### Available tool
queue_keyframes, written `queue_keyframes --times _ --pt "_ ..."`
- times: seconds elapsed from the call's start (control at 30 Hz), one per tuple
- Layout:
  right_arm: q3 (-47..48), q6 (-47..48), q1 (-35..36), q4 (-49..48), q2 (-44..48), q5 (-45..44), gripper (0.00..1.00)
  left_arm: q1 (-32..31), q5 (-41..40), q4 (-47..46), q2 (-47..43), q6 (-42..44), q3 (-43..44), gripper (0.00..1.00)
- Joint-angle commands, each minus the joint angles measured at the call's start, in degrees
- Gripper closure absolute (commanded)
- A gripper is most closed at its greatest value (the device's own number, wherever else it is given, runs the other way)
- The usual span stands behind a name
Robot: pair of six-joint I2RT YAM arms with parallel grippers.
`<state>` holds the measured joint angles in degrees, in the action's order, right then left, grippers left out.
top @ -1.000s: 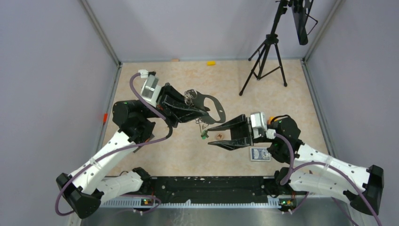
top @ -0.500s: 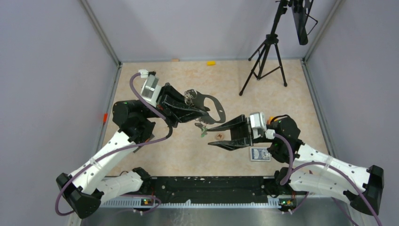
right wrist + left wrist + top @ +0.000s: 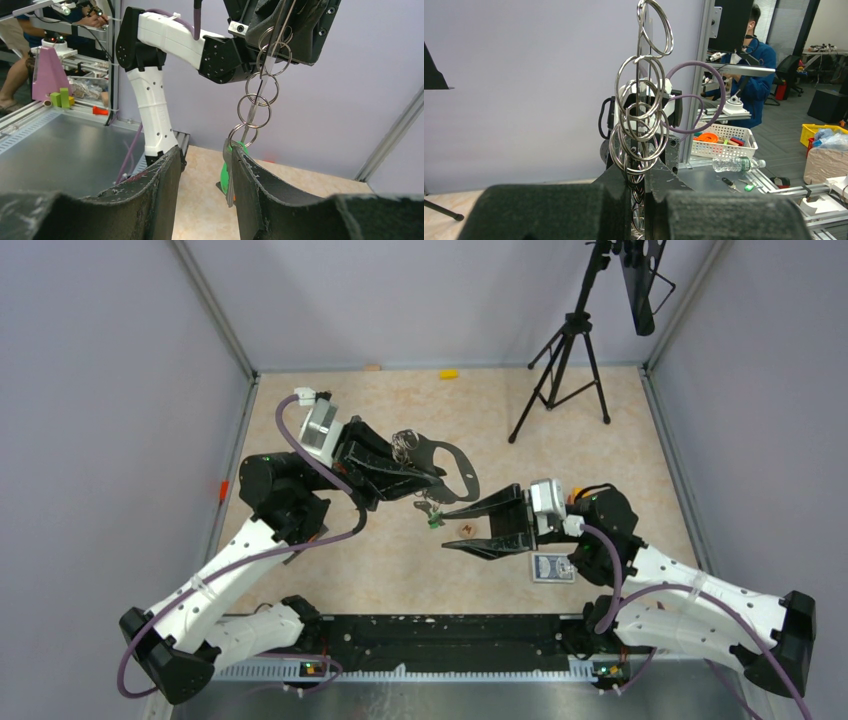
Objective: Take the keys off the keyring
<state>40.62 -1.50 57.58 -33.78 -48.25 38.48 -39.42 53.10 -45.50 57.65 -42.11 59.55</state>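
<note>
Little movement over the last second. The left gripper [image 3: 425, 480] stays pinched shut on the keyring [image 3: 462, 468], holding the grey loop up off the table [image 3: 400, 570], edge-on to its own wrist camera, with the stack of split rings [image 3: 639, 125] standing above the closed fingers [image 3: 549, 210]. The one change worth noting is that the hanging keys [image 3: 433, 520] sit slightly higher and closer to the keyring than a second ago. The right gripper [image 3: 442, 528] has stayed still while its jaws have held the same wide spread throughout. In the right wrist view the chain of rings [image 3: 257, 95] drops from the left gripper, and the green-headed key [image 3: 223, 180] with a silvery one beside it now hangs between the right fingers [image 3: 150, 190], nearer the finger on the right of that view. Whether it touches that pad I cannot tell. My reading is that the approach is nearly finished — the keys are bracketed but not yet gripped, and all still hang from the keyring, so nothing has been removed. The next step would seem to be a close on the key heads, then a pull or twist against the left arm's hold. The keys swing freely and are thin, so an off-centre close could nudge them aside. The small tan disc [image 3: 465, 530] lies on the table below — not involved.
</note>
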Motion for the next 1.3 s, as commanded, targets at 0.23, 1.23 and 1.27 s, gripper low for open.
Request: queue_keyframes --times 0.23,1.23,1.27 --pt "2.1 0.7 -0.2 -0.7 1.4 0.5 0.58 0.1 -0.3 -3.4 -0.2 -0.6 -0.2 1.0" --pt "11.2 11.8 -0.2 18.7 -0.8 -4.7 0.62 0.1 0.1 -3.1 -0.1 -0.9 0.4 1.0" --pt "11.2 11.8 -0.3 18.6 -0.9 -4.5 0.62 0.1 0.1 -3.1 0.0 -0.9 0.4 1.0"
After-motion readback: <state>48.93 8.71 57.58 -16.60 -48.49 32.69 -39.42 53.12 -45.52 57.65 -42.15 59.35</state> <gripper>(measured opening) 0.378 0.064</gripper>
